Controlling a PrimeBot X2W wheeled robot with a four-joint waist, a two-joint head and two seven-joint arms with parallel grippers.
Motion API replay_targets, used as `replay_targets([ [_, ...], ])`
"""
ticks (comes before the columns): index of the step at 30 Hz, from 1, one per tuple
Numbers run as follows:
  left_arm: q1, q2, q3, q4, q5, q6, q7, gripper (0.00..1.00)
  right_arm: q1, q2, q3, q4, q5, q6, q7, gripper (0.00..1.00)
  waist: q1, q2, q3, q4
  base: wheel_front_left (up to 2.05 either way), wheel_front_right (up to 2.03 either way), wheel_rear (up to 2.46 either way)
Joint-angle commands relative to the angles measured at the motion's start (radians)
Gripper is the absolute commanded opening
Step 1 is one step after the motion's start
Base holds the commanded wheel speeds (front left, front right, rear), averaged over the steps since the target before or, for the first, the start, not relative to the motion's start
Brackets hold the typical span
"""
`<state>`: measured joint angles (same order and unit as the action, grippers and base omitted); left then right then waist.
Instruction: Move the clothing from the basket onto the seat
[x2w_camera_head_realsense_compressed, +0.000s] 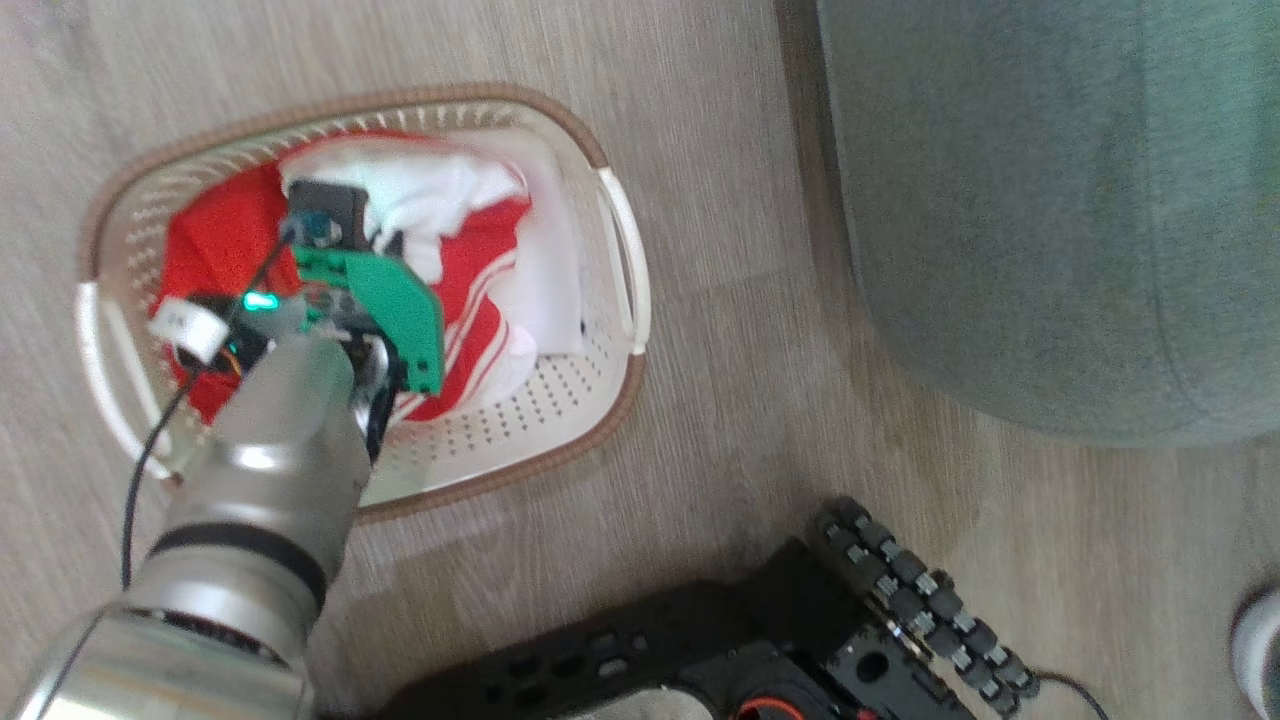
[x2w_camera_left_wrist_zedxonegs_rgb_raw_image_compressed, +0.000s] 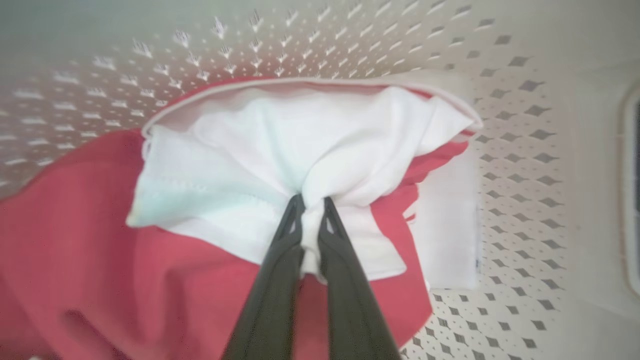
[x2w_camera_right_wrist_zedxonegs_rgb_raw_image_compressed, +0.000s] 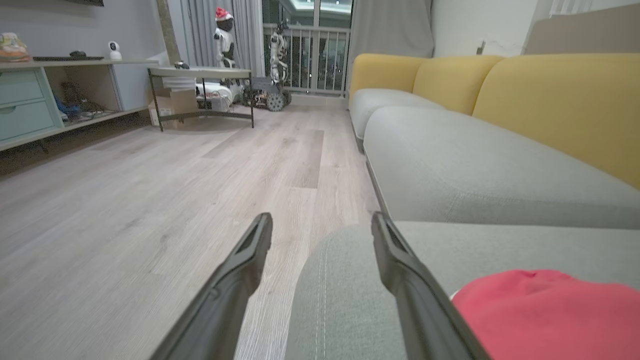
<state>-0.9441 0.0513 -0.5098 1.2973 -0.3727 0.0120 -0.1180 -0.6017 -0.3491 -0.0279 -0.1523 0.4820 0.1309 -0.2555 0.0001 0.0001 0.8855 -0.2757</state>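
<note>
At the left of the head view, the basket (x2w_camera_head_realsense_compressed: 560, 430) stood on the wood floor (x2w_camera_head_realsense_compressed: 720, 400). The clothing (x2w_camera_head_realsense_compressed: 215, 240) was heaped inside it, red fabric toward the left and a white panel and white stripes toward the right. The silver left forearm (x2w_camera_head_realsense_compressed: 270, 470) reached down into the basket from the lower left.

In the left wrist view, the left gripper (x2w_camera_left_wrist_zedxonegs_rgb_raw_image_compressed: 312, 202) was pinched nearly closed on a fold of the white panel. The cloth bunched between its 2 dark fingers (x2w_camera_left_wrist_zedxonegs_rgb_raw_image_compressed: 272, 280) and puckered around their tips. Red fabric spread below, and the basket's perforated wall rose behind.

Right of the basket ran a strip of floor, with the robot's black wheeled base (x2w_camera_head_realsense_compressed: 700, 650) at the bottom edge. The grey-green seat (x2w_camera_head_realsense_compressed: 1000, 200) took up the upper right, well apart from the basket.

In the right wrist view, the right gripper (x2w_camera_right_wrist_zedxonegs_rgb_raw_image_compressed: 320, 225) hung over the seat's rounded corner with its fingers spread wide. 1 red garment (x2w_camera_right_wrist_zedxonegs_rgb_raw_image_compressed: 540, 310) lay on the seat just to its right.
</note>
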Motion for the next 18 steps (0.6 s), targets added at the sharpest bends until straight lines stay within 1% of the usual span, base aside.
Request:
replay_targets([
  [1, 0.042, 0.003, 0.006, -0.007, -0.003, -0.004, -0.019, 0.00, 0.050, -0.013, -0.006, -0.021, -0.006, 0.000, -0.006, 1.00, -0.0001, -0.0001, -0.065, 0.024, 0.00, 0.00, 0.00],
  [5, 0.092, 0.000, -0.015, -0.019, -0.021, -0.040, -0.075, 0.00, 0.087, -0.019, -0.010, -0.005, -0.014, 0.000, -0.006, 1.00, -0.0001, -0.0001, -0.168, 0.050, 0.00, 0.00, 0.00],
  [7, 0.126, -0.001, -0.027, -0.046, -0.046, -0.060, -0.092, 0.00, 0.107, -0.018, -0.010, 0.000, -0.017, 0.000, -0.006, 1.00, -0.0001, -0.0001, -0.221, 0.062, 0.00, 0.00, 0.00],
  [10, 0.172, -0.001, -0.061, -0.092, -0.082, -0.078, -0.110, 0.00, 0.140, -0.017, -0.016, 0.011, -0.022, 0.000, -0.006, 1.00, -0.0001, -0.0001, -0.296, 0.085, 0.00, 0.00, 0.00],
  [14, 0.218, -0.001, -0.112, -0.154, -0.124, -0.085, -0.127, 0.00, 0.187, -0.016, -0.017, 0.027, -0.031, 0.000, -0.006, 1.00, -0.0001, -0.0001, -0.386, 0.117, 0.00, 0.00, 0.00],
  [18, 0.246, -0.001, -0.144, -0.214, -0.152, -0.072, -0.140, 0.00, 0.230, -0.012, -0.016, 0.038, -0.038, 0.000, -0.006, 1.00, -0.0001, -0.0001, -0.461, 0.149, 0.00, 0.00, 0.00],
])
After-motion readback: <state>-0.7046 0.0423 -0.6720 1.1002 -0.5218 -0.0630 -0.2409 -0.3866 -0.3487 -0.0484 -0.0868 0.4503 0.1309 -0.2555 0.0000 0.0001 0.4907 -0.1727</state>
